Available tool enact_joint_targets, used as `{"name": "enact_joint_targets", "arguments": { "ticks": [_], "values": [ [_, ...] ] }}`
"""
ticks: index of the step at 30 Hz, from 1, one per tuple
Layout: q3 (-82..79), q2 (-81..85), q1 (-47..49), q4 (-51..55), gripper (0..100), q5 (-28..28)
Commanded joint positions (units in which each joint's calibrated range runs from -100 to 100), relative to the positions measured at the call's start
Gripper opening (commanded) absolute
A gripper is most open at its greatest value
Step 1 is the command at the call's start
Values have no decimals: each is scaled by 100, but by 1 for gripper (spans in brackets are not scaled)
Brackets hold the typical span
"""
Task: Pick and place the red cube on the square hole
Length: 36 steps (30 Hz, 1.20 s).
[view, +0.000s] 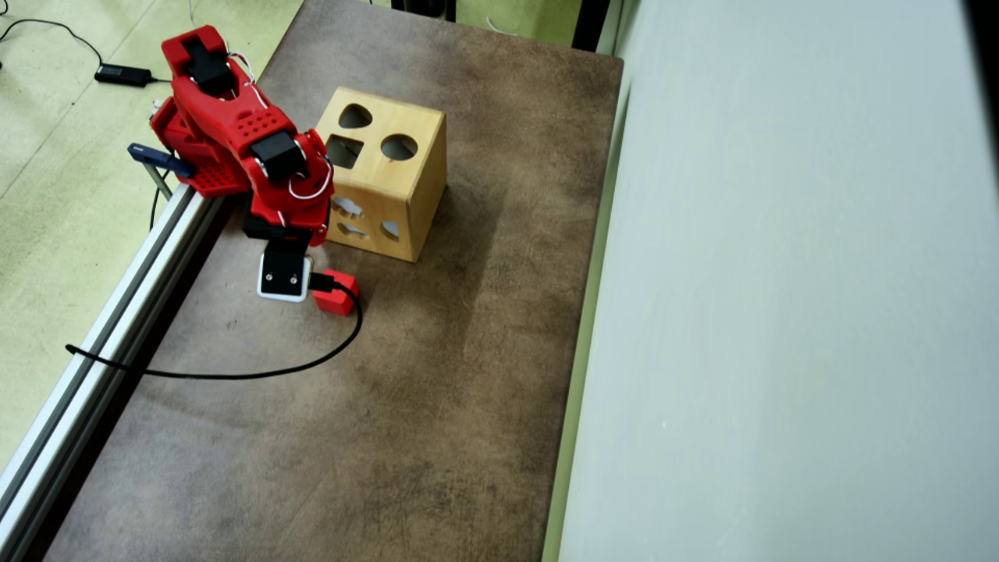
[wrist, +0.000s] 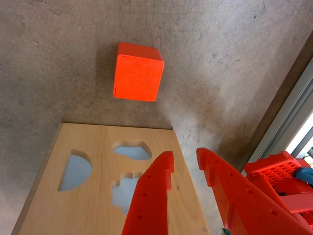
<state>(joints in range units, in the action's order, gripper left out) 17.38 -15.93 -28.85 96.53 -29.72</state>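
Spreading its two red plastic fingers apart with nothing between them, the gripper (wrist: 186, 161) is hanging over the near corner of the wooden box (wrist: 98, 200) in the wrist view. The fingers (wrist: 151, 196) are showing a matte, layered printed finish with small round holes along their flanks, and each is tapering to a blunt tip.

Just past the tips, the red cube (wrist: 138, 72) is sitting alone on the surface (wrist: 58, 58), clear of both fingers and a little apart from the box edge. Its faces are looking finely ribbed and its corners are slightly rounded. In the overhead view the cube (view: 337, 293) is lying beside the white wrist camera housing (view: 285, 275), partly under a black cable (view: 234, 375) that is looping across the surface (view: 437, 390).

The box (view: 390, 183) is pale, smooth-grained wood with cut-out shapes; its top is carrying a square hole (view: 343, 151), a round one and a rounded-triangle one, while the side facing the cube is showing smaller irregular openings. The surface is looking mottled grey-brown, like rough stone or concrete. An aluminium rail (view: 117, 312) is running along its left edge in the overhead view, where the arm's base is clamped. No writing is readable anywhere.
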Motion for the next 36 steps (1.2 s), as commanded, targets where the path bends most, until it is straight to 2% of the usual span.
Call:
{"name": "enact_joint_targets", "arguments": {
  "ticks": [1, 11, 14, 20, 23, 31, 36],
  "values": [
    [167, 77, -34, -63, 9, -39],
    [149, -76, -450, -216, 11, -15],
    [149, -220, -450, -135, 20, 0],
    [149, -313, -480, -127, 48, -10],
    [149, -441, -495, -119, 58, -20],
    [140, -543, -554, -127, 59, -49],
    [158, -1188, -488, -127, 59, -49]
  ]
}}
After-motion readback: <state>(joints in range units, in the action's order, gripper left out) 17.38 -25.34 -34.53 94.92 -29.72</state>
